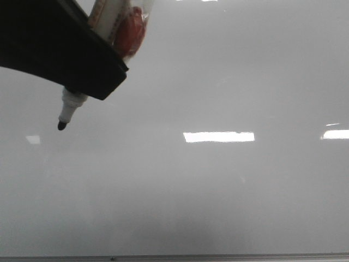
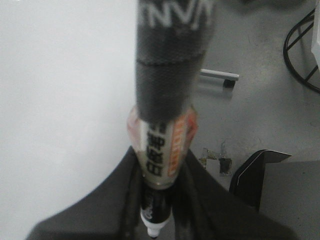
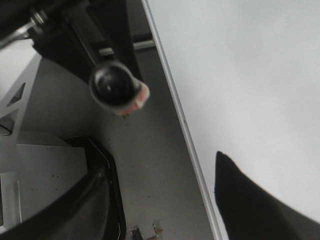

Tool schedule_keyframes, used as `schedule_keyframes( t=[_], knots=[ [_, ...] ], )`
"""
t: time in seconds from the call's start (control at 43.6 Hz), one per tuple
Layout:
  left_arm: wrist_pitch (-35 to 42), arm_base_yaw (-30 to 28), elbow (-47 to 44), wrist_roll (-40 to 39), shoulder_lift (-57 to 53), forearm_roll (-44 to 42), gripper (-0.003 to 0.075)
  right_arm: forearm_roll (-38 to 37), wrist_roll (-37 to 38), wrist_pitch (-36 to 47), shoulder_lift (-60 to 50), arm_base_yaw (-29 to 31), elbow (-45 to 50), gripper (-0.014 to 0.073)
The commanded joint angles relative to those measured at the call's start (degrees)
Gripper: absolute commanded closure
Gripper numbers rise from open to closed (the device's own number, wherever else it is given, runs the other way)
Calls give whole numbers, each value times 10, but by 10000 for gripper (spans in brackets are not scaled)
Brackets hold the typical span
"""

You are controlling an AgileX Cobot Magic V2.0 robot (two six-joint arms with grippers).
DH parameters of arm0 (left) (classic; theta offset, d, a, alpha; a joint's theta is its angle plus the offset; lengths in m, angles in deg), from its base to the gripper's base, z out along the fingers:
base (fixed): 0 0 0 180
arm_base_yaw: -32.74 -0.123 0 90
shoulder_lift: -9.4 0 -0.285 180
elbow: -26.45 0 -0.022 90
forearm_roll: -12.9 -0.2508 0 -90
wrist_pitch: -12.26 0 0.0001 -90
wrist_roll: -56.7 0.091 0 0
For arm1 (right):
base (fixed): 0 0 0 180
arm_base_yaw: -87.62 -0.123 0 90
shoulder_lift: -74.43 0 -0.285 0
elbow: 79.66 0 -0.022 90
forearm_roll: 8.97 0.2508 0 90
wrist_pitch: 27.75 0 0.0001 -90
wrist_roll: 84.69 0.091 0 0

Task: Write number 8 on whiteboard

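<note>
The whiteboard (image 1: pixel 218 191) is a glossy pale grey board that fills the front view. It is blank; no number 8 shows on it. My left gripper (image 1: pixel 103 82) is at the upper left, shut on a black marker (image 1: pixel 71 106) with a white neck. Its dark tip (image 1: pixel 61 125) points down and left and seems just above the board. In the left wrist view the marker (image 2: pixel 165 150) sits between the jaws of the left gripper (image 2: pixel 157 220), the board (image 2: pixel 60 100) beside it. My right gripper (image 3: pixel 165 200) is open and empty beside the board's edge (image 3: pixel 180 120).
A thin grey metal strip (image 1: pixel 218 256) runs along the board's near edge. Bright light reflections (image 1: pixel 218 136) lie on the board. Beside the board are a grey surface (image 2: pixel 260 110), a metal handle (image 2: pixel 220 76), a black wire frame (image 2: pixel 300 55) and a black part (image 2: pixel 255 170).
</note>
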Motion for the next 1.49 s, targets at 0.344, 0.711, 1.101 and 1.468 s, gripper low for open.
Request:
schedule_keyframes(
  t=[0.344,0.711,1.101,1.468],
  knots=[
    [38,4,18,1,-12,10,741,90,-37,-123,133,-14,-163,111],
    [39,4,18,1,-12,10,741,87,-37,-114,178,-39,-173,204],
    [38,4,18,1,-12,10,741,77,-37,-141,178,-40,-193,566],
    [57,4,18,1,-12,10,605,71,-37,-151,178,-40,-198,661]
  ],
)
